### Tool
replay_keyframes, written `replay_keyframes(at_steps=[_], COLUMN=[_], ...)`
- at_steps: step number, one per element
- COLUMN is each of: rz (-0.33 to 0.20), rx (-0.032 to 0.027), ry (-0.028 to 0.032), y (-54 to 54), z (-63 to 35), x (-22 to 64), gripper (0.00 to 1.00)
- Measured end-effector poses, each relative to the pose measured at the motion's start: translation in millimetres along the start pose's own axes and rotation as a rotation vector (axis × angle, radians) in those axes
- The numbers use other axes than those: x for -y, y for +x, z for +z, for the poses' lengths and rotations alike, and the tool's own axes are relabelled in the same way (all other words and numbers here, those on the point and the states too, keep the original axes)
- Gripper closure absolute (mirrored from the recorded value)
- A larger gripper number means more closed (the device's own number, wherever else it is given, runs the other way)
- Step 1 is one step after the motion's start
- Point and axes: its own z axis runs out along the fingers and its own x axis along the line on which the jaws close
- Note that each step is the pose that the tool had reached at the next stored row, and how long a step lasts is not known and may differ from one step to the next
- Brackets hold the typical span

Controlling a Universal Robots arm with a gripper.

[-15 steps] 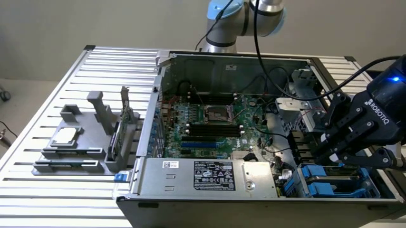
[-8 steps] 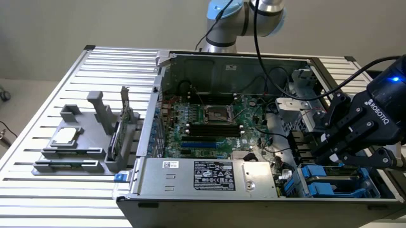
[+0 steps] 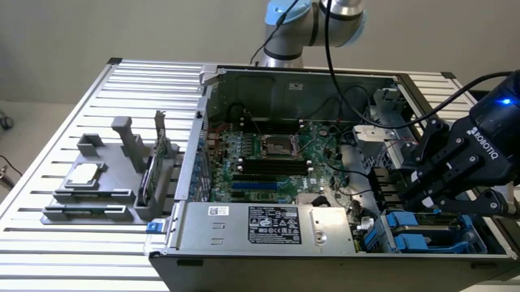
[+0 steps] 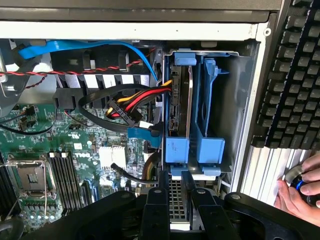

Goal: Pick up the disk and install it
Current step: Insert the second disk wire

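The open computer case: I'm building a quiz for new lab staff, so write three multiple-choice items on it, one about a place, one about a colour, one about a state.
1. Where is the gripper?
A. at the exterior view's left edge
B. at the exterior view's right, over the drive bay
C. at the exterior view's top edge

2. What colour are the carrier rails in that bay?
A. red
B. blue
C. green

3. How is the computer case?
A. shut by a panel
B. open, with the motherboard exposed
C. wrapped in foil

Answers: B, it sits above the bay at the right; B, the rails are plainly blue; B, the board lies in full view.
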Motion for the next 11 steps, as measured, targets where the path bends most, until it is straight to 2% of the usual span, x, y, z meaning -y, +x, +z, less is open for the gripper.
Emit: replay_keyframes(at_steps=[11], rz=[0.000], rx=[-0.0006], ry=[-0.0054], y=[0.2], z=[0.2], x=[0.4], gripper=[0.75])
